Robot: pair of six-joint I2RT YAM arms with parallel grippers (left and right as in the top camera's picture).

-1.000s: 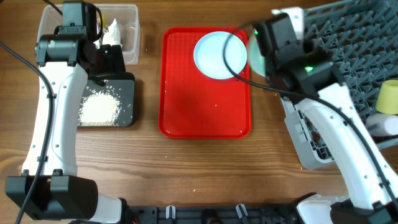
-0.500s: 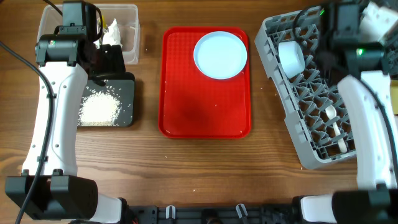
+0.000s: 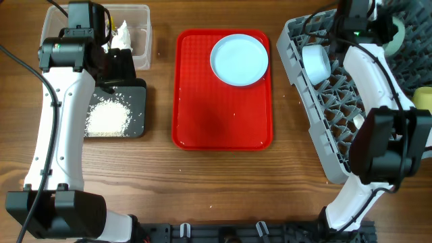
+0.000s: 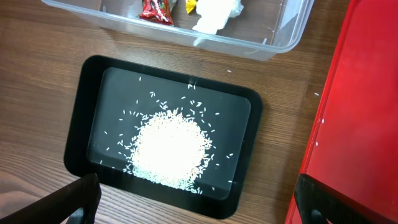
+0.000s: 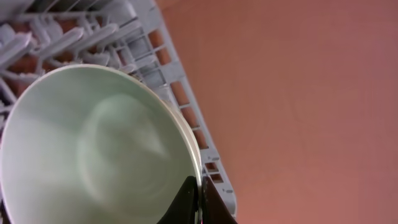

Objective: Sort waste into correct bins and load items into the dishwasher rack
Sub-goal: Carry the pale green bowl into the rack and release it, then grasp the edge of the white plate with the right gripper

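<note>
**Overhead.** Holding right claw [image 3: 386, 27] at upper right corner, gripping pale green bowl [image 3: 399, 35] above far edge of dishwasher rack [image 3: 312, 115]. Noting white cup [image 3: 316, 62] seated in rack's upper left, yellow cup [image 3: 423, 102] at right edge of frame, and plate [image 3: 239, 59] on red tray [image 3: 223, 115], top centre, not yet loaded.

**Left wrist.** Hanging left claw [image 4: 205, 210] released, fingers [image 4: 78, 199] spread to bottom corners, over black tray [image 4: 84, 155] holding rice heap [image 4: 168, 152]. Seeing wrappers [image 4: 155, 9] inside clear tub [image 4: 277, 37] along top. Judging low risk here; dipping lower would be risking scattered grains.

**Right wrist.** Clenching bowl by thin rim only, at bottom centre. Seeing bowl across left half, pegs at upper left, bare surface [image 5: 298, 93] on right. Judging main hazards:
- swivel or slip of bowl from so narrow a pinch
- spill over rack wall onto surface if letting go this near it
- jam on pegs if lowering crooked
</note>
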